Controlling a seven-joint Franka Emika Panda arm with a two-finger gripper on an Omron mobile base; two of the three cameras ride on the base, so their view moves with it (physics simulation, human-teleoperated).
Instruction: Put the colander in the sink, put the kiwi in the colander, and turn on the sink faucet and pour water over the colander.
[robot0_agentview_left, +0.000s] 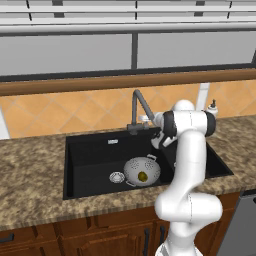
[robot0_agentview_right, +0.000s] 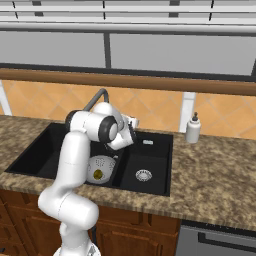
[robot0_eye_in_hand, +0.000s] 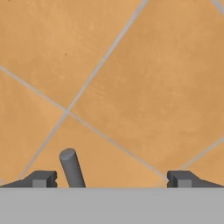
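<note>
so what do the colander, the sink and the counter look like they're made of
Colander: silvery metal by its pale grey sheen, dotted with small holes. Sink: matte black, perhaps composite or coated metal; no shine. Counter: speckled brown stone, granite-like by its mottled pattern.

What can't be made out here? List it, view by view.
- Left base view: the arm covers the sink's right basin and the faucet lever.
- Right base view: the arm hides part of the colander.
- Hand view: the grey rod between the open fingers is cut off below.
</note>
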